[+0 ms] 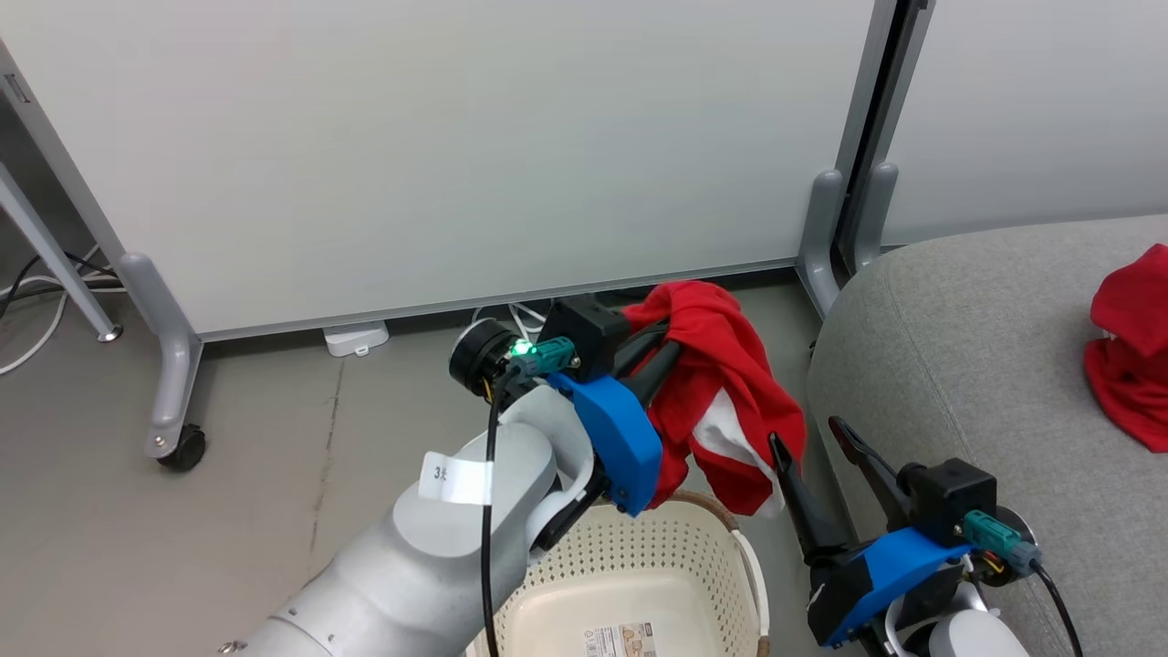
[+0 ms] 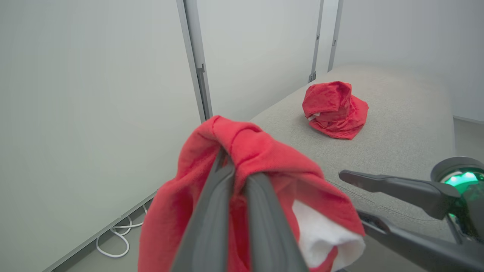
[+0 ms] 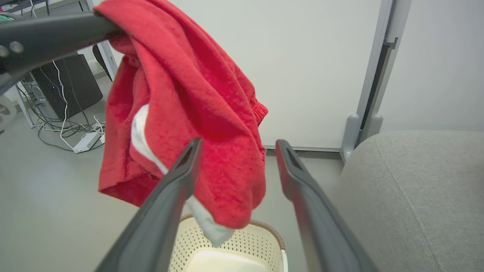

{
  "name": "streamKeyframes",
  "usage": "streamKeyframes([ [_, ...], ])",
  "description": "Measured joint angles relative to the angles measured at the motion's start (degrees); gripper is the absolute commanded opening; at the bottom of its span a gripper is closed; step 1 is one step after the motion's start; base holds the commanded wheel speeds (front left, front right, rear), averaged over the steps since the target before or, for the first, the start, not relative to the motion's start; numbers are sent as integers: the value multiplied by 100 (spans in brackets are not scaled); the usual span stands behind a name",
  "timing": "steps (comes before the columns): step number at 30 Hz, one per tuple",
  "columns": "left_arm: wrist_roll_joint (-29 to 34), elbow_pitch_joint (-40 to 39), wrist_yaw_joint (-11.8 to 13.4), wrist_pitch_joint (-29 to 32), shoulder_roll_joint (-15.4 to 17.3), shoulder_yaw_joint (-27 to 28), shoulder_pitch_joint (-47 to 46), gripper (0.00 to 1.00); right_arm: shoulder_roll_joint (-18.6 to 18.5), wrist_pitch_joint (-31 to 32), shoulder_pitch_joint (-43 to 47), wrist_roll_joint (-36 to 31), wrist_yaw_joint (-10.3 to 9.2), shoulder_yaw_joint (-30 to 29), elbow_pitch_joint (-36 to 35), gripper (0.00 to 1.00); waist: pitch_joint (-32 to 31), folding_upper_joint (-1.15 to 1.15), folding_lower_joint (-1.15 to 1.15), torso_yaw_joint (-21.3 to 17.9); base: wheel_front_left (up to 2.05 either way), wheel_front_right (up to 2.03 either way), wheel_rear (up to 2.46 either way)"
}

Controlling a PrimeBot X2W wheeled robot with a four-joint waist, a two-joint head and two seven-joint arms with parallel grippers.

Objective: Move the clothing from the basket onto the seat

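Left pincer (image 2: 236, 170) is clamping narrow on the white-trimmed garment (image 1: 721, 374), holding it up above the basket (image 1: 639, 557), clear of the rim. The hem is dangling over the basket's far side. Right pincer (image 1: 805, 431) is standing wide and holding nothing, just beside the basket on its seat side, next to the hanging cloth. Other garment (image 1: 1131, 356) is lying bunched on the seat (image 1: 985, 347), well apart from the basket. Basket is looking empty in the part I can see, with just the label (image 1: 620, 639) showing on its base. Its left side is hiding behind my left forearm (image 1: 438, 566).

I'm reading this as the carry step for the last piece: lifted out, not yet across.

Next move I'm planning: closing the right pincer on the hanging cloth, then opening the left one to hand it over. Right pincer is sitting between basket and seat, so I'm moving it in to the cloth first. Cloth is draping over both fingers (image 2: 264, 219), so I'm expecting it to cling on release.
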Motion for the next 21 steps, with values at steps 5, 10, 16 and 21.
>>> streamKeyframes([
  [5, -146, 57, 0, 9, 2, -82, -159, 0, -1, 19, 6, 10, 0, 34, -22, 100, -16, 0, 0, -20, 0, 0, 0],
  [10, -240, 165, 0, -34, -1, -225, -166, 0, -1, 45, 9, 14, 0, 101, -57, 100, 1, 0, 1, -72, 0, 0, 0],
  [16, -333, 359, 0, -96, 0, -330, -183, 0, -1, 52, 11, 162, -1, 305, -159, 100, 35, 0, 1, -142, 0, 0, 0],
  [21, -388, 475, 0, -135, 1, -401, -210, 0, 0, 125, 12, 328, 0, 604, -237, 100, 67, 0, 1, -184, 0, 0, 0],
])
